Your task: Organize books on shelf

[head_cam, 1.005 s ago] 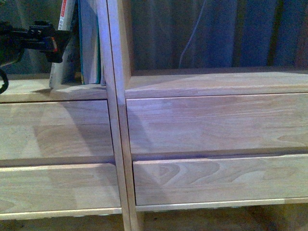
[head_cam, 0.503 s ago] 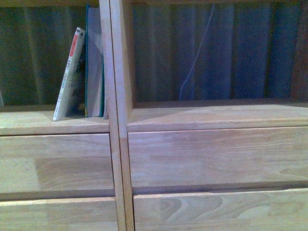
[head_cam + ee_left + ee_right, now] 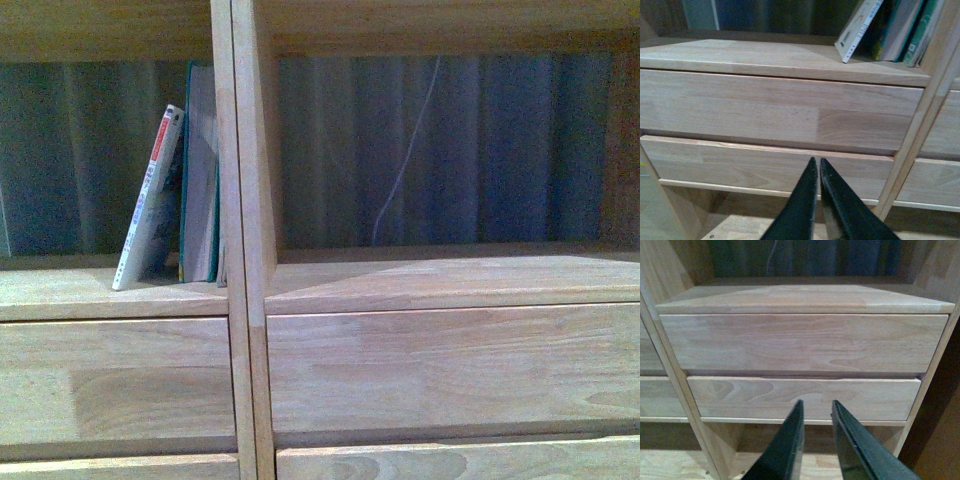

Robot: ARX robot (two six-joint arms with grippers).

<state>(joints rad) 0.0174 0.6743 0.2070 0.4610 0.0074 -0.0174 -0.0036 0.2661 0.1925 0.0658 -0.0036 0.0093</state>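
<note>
Both books sit in the left open compartment of the shelf (image 3: pixel 245 300), pushed up against the central upright. The teal book (image 3: pixel 200 190) stands upright right beside that post, and the thin white paperback (image 3: pixel 148 205) leans on it at a tilt, its foot out on the board and its red-and-white spine facing the room. To the paperback's open side the board runs bare to the picture's edge.

The left gripper (image 3: pixel 819 172) hangs in front of the lower drawer front (image 3: pixel 765 167), its black fingers nearly together with only a sliver between the tips, holding nothing. The books are up and off to one side of those tips, well apart.

The right gripper (image 3: pixel 816 412) faces the right column's drawers (image 3: pixel 805 342), fingers a narrow gap apart and empty. Above its tips, the compartment stands open.
</note>
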